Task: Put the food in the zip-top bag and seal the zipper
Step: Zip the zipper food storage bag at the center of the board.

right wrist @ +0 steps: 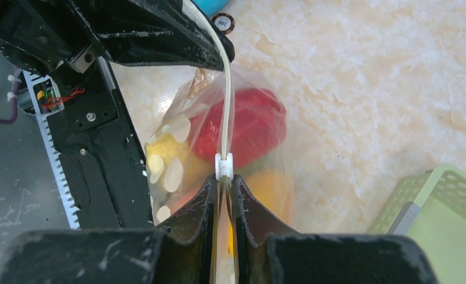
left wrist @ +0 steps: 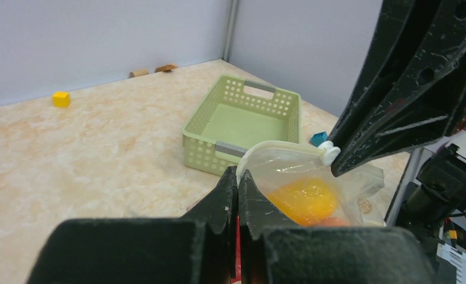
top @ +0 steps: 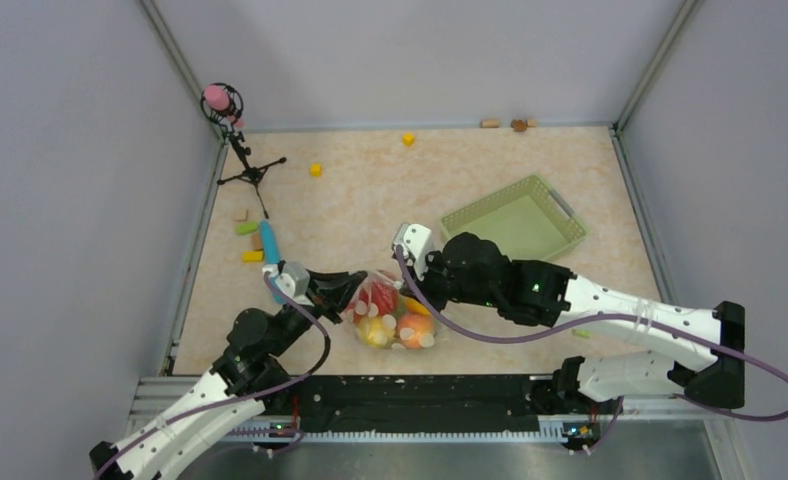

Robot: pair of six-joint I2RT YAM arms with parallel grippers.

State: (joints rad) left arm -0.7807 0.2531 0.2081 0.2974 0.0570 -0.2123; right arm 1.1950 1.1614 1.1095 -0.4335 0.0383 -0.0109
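- The clear floppy plastic bag printed with white round dots sits at the near edge of the beige marbled desk, between the two arms and just ahead of their bases.
- Its mouth edge is turned upward. The thin whitish press-seal zipper strip runs along that edge as a taut, slightly curved line from one set of jaws to the other.
- A small white slider clip sits on the zipper strip, right at the tips of the right jaws.
- The plastic toy food is inside the bag and shows through the film: a red piece, a yellow piece and a peach-orange piece, packed against one another.
- Seen from the left wrist, the bag bulges around an orange-yellow fruit, and the film is wrinkled and glossy.
- The left gripper has its jaws clenched on the end of the zipper strip, the fingertips pressed together with only film between them.
- The right gripper has its jaws pinched on the zipper strip just below the slider clip, nearly touching each other.
- The pale green slatted plastic basket stands well apart from the bag, farther back on the right, holding nothing.
- Two small yellow cubes lie near the far wall.
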